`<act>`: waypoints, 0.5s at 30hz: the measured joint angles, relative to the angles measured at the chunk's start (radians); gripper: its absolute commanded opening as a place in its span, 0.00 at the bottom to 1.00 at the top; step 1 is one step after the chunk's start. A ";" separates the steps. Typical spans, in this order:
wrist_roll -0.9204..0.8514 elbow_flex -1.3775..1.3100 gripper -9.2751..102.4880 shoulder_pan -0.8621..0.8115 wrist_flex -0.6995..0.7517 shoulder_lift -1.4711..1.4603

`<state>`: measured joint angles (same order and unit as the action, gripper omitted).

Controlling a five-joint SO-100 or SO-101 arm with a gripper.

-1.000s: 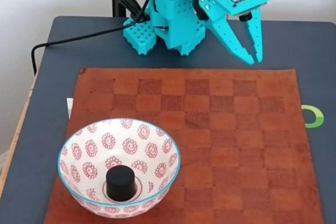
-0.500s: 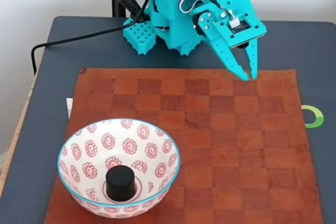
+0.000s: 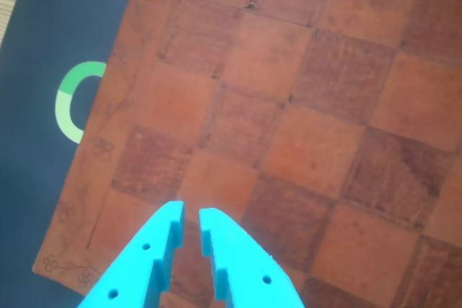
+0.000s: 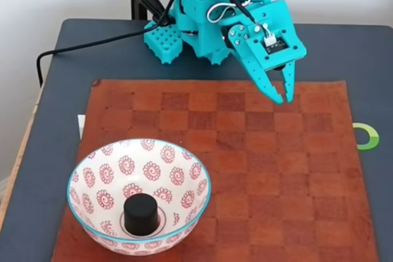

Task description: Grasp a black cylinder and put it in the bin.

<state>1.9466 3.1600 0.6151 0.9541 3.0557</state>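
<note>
black cylinder [image 4: 140, 213] upright on one flat end at the bottom of the bin [image 4: 92, 157], right on the red centre ring, top face showing; bin resting on the near left part of the brown checkered mat [image 4: 258, 170] in the fixed view, blue rim all round, red spiral flowers across the inner wall; mat spread over a dark table [image 4: 43, 151], with a black cable [image 4: 80, 46] trailing off the far left side and a white slip [image 4: 80, 126] peeking out from under the mat's left edge.

teal gripper [image 4: 284, 98] poised over the far right part of the mat in the fixed view, well apart from bin and cylinder, tips pointing down toward the board; fingers nearly together with just a thin slit between the tips, nothing held between them; same seen in the other view, gripper [image 3: 191, 214] entering from the bottom edge, two teal fingers [image 3: 148, 250] side by side (serrated inner edges facing each other) and only bare checkered mat [image 3: 289, 106] beneath.

green ring mark [image 4: 366, 136] on the table just off the mat's right edge in the fixed view; same green ring mark [image 3: 71, 102] at the left of the other view, partly tucked under the mat's border; teal arm base [image 4: 184, 29] at the far side of the table.
</note>
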 measured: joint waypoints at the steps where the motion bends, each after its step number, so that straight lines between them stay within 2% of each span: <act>1: 0.000 0.000 0.08 -0.014 0.000 0.000; 15: -0.006 0.000 0.08 -0.206 0.075 0.000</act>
